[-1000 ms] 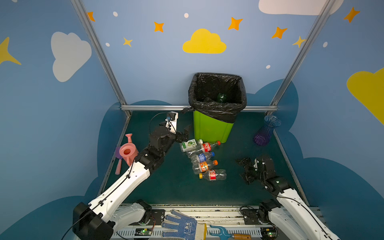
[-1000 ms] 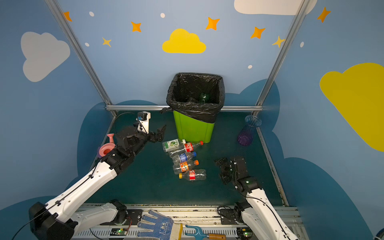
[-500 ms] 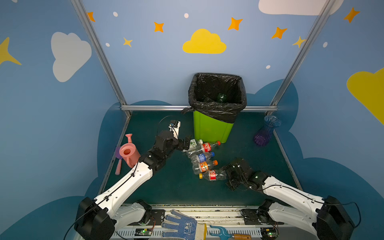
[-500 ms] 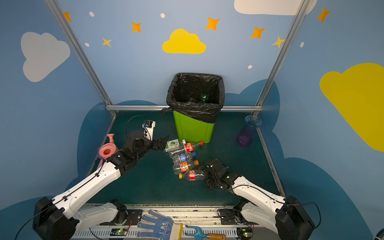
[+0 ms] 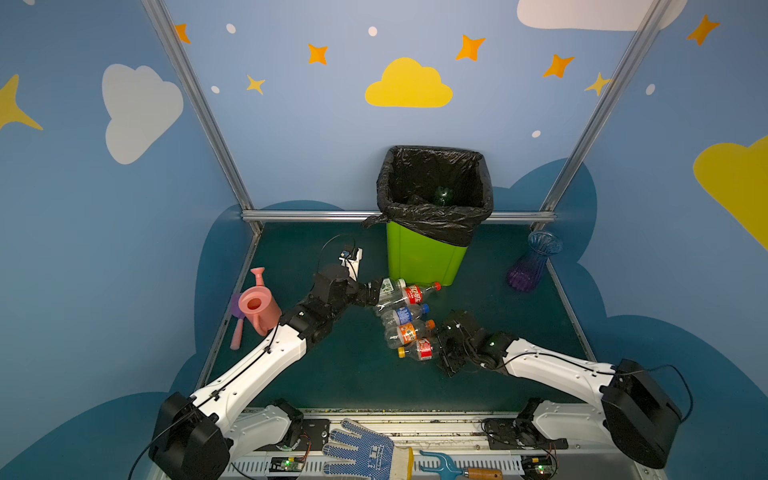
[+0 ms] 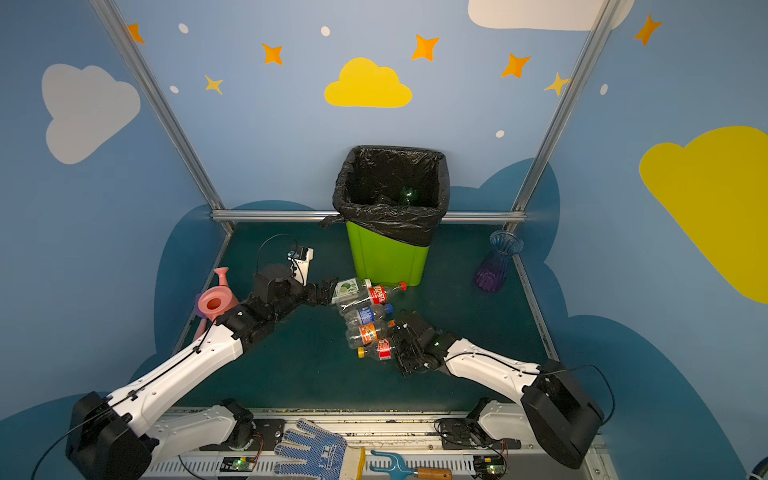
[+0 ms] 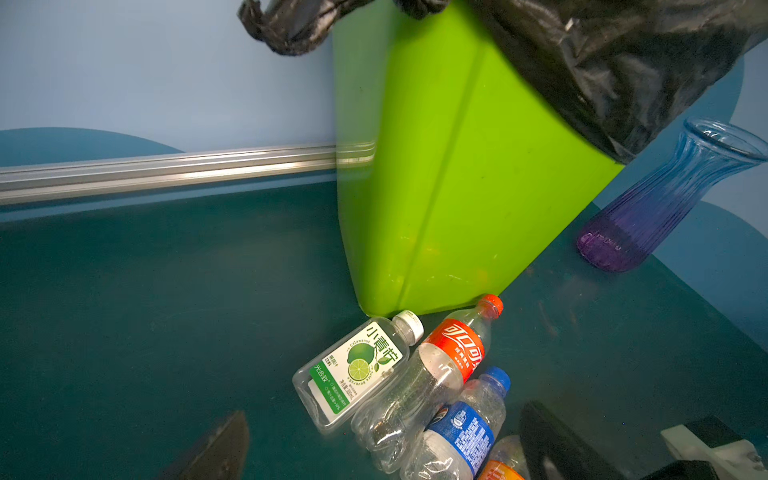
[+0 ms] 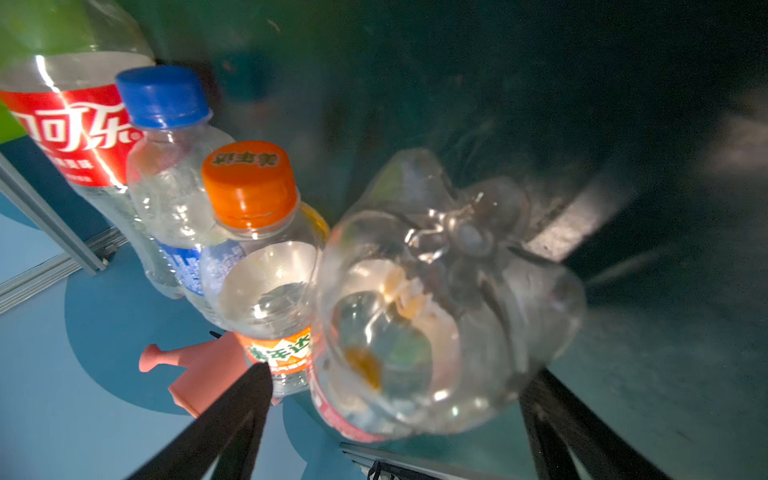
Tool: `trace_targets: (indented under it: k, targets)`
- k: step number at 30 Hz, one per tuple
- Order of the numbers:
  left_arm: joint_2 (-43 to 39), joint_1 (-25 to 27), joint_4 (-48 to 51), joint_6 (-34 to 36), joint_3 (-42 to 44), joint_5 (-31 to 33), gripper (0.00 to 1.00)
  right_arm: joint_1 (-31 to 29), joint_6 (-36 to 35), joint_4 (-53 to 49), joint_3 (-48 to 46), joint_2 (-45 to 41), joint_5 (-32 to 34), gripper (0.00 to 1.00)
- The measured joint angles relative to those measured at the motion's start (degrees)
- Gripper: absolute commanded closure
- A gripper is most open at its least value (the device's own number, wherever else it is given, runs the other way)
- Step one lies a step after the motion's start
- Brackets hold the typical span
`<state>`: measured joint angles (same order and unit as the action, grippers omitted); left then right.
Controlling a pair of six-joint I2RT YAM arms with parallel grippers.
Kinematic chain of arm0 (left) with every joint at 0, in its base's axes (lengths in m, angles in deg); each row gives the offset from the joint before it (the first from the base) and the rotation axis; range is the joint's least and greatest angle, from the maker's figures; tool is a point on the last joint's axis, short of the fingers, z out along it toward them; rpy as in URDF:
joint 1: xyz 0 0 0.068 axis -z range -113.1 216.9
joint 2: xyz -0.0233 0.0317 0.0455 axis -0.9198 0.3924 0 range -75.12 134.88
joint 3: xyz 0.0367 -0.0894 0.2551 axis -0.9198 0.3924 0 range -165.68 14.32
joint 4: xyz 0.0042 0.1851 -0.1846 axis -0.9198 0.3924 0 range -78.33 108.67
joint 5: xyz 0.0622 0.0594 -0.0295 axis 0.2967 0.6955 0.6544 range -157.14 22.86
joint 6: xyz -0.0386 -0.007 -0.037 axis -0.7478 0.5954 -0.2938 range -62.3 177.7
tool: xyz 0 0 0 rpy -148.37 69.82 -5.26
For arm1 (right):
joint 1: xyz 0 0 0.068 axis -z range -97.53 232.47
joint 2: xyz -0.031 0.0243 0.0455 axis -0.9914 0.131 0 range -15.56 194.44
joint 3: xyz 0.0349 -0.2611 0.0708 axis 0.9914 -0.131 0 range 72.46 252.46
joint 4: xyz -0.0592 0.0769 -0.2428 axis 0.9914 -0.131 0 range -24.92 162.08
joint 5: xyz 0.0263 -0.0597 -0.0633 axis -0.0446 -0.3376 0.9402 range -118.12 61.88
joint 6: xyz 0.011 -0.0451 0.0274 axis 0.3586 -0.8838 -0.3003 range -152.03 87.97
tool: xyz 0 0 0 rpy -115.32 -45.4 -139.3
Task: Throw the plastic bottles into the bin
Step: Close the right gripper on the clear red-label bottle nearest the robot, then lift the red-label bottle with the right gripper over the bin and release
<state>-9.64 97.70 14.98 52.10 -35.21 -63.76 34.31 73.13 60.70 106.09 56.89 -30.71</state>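
Bin [image 5: 419,257] upright at the back of the tabletop [image 5: 353,374]; one green bottle [image 5: 442,194] inside. Five plastic bottles [image 5: 405,316] lie side by side just in front of the bin. Left fingers [image 7: 216,449] spread fully, empty, at the lime-label bottle [image 7: 353,370] beside the bin's foot. Right fingers [image 8: 232,415] wide apart, straddling the base of the yellow-capped bottle [image 5: 417,351], farthest from the bin; not clamped.

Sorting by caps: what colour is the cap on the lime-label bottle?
White. The cap of the lime-label bottle shows best in the left wrist view.
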Motion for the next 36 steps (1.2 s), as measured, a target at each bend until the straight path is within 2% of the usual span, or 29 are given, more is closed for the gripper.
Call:
trace_targets:
  k: [4, 8, 11, 17, 25, 31, 36]
  targets:
    - [0.00, 0.00, 0.37, 0.00, 0.00, 0.46, 0.00, 0.02, 0.07, 0.04, 0.33, 1.79, 0.04, 0.15]
    - [0.00, 0.00, 0.48, 0.00, 0.00, 0.96, 0.00, 0.07, 0.46, 0.07, 0.35, 3.74, 0.15, 0.24]
    - [0.00, 0.00, 0.59, 0.00, 0.00, 1.20, 0.00, 0.26, 0.61, 0.17, 0.35, 5.25, 0.17, 0.22]
    - [0.00, 0.00, 0.85, 0.02, 0.00, 1.95, 0.00, 0.87, 0.33, -0.15, 0.52, 5.49, 0.70, 0.38]
    - [0.00, 0.00, 0.92, 0.02, 0.02, 2.49, 0.00, 2.40, -1.40, -0.94, 0.66, 5.25, 1.40, 0.43]
    - [0.00, 0.00, 1.29, 0.04, 0.02, 2.73, 0.00, 5.18, -8.92, -4.92, 2.86, 3.74, 3.85, 0.44]
    - [0.46, 0.00, 1.60, 0.02, 0.02, 2.73, 0.00, 9.46, -22.36, -9.27, 12.52, -0.52, 7.37, 0.45]
